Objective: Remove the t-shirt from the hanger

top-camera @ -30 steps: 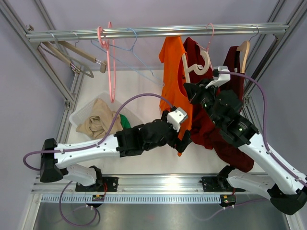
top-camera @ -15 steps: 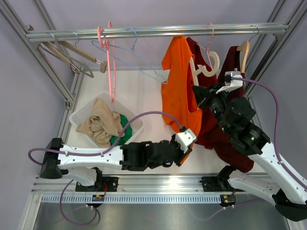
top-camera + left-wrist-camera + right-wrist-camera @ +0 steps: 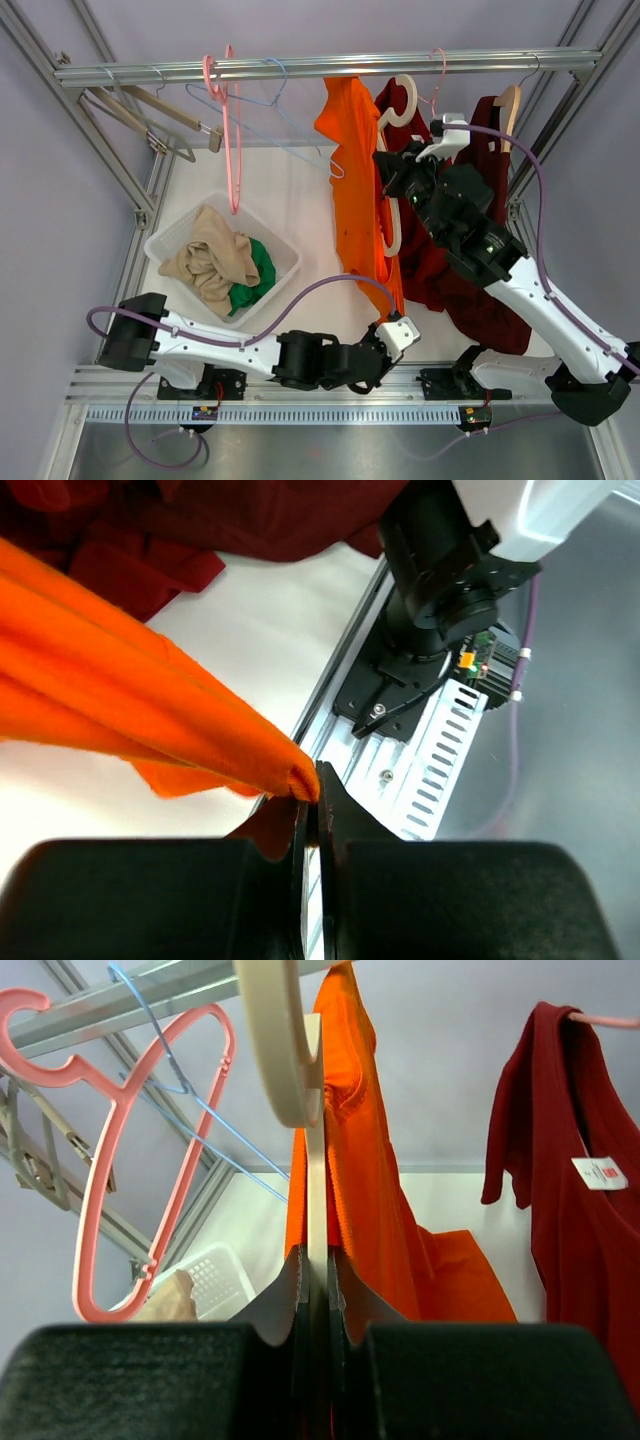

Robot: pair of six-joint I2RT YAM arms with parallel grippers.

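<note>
Left jaws: pinching the orange t-shirt [image 3: 150, 720] by its hem, low at the bench's [image 3: 300, 190] near edge.
Right jaws: clamped on the cream hanger [image 3: 287, 1060].
T-shirt: at the hanger, stretched taut downward.

**Lighting notes: bright and soft all round**

Top view is evenly lit from above. The white desk [image 3: 290, 190] is nearly blown out, with only faint soft shadows on it. The metal plate [image 3: 350, 450] along the near edge has a dull sheen. In the left wrist view the left end effector [image 3: 318, 780] is a black featureless mass, and the orange t-shirt [image 3: 150, 730] up close looks saturated and slightly soft. In the right wrist view the cream hanger [image 3: 285, 1050] near the lens is a bit blurry, and the right end effector [image 3: 316, 1265] is just as dark
</note>
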